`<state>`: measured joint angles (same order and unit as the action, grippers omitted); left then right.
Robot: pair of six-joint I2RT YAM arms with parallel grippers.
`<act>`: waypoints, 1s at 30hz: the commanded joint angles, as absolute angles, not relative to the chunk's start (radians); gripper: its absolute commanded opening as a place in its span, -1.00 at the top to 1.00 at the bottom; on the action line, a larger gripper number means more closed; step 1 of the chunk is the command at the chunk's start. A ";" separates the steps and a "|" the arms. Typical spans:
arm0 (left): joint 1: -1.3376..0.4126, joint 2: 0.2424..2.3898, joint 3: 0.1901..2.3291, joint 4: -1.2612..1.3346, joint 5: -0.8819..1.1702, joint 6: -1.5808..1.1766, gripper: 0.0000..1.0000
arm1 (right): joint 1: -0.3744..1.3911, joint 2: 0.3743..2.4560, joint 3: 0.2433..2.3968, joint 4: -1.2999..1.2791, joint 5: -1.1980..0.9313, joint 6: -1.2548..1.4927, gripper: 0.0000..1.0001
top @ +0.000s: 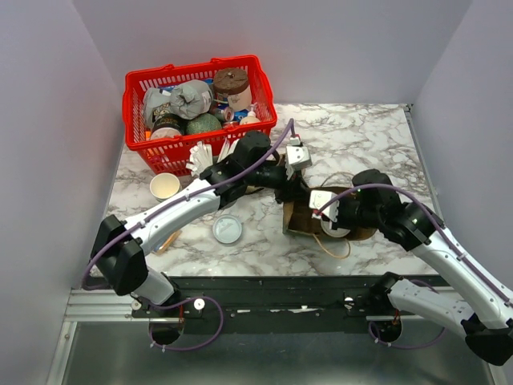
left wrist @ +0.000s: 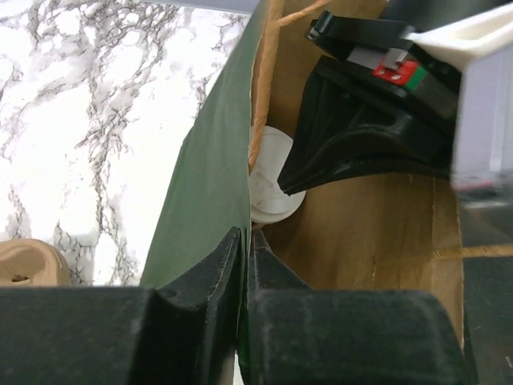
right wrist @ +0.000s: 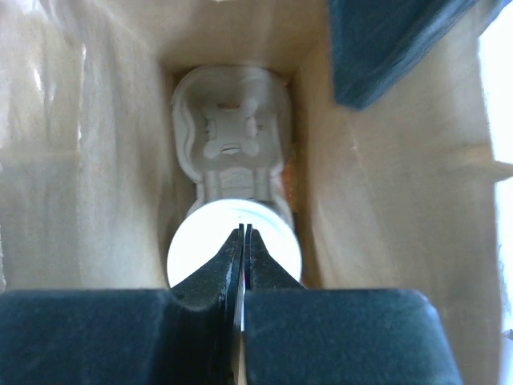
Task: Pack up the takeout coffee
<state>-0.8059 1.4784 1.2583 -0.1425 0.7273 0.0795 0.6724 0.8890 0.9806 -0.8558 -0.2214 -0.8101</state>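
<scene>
The takeout coffee [right wrist: 237, 215] sat deep inside the paper bag [top: 296, 218]. Its long axis ran along the depth of the bag. The round white lid faced the bag mouth and the right wrist camera. The cup body lay hidden behind the lid.

Containers:
- Paper bag: held the coffee and a moulded pulp cup carrier [right wrist: 231, 132]. The coffee stood at the near end of the carrier. Whether it was seated in a socket could not be determined.
- Red basket [top: 160, 152], at the far left of the marble table [top: 361, 136]: held assorted jars and wrapped goods.
- Lidless paper cup [top: 164, 186] and loose flat lid [top: 228, 229]: on the table left of the bag, apart from each other.

Grippers:
- Left gripper [left wrist: 247, 241]: jaws pinched on the bag wall at the mouth edge, green face outside, brown face inside.
- Right gripper [right wrist: 243, 234]: inside the bag, fingertips drawn together just over the lid centre, nothing visible between them.

View differences: the top view showed the bag's place on the table and the coffee's lid. The left wrist view showed the lid at a slant beside the right gripper's black fingers. Only the right wrist view showed the carrier.
</scene>
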 commanded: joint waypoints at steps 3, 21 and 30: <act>-0.782 1.535 1.359 -0.141 0.730 -0.021 0.13 | 0.669 0.897 1.075 -0.861 -0.173 -0.787 0.81; -0.741 1.625 1.723 -0.277 0.603 0.020 -0.35 | 0.669 0.887 1.176 -0.619 0.113 -0.792 0.74; -0.674 1.441 1.726 -0.497 0.442 0.221 -0.55 | 0.664 0.965 1.304 -0.370 0.175 -0.749 0.74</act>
<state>-0.7254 1.5642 1.7306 -0.3386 0.5560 0.0967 0.6720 0.9333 1.2251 -0.5259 0.0990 -0.7734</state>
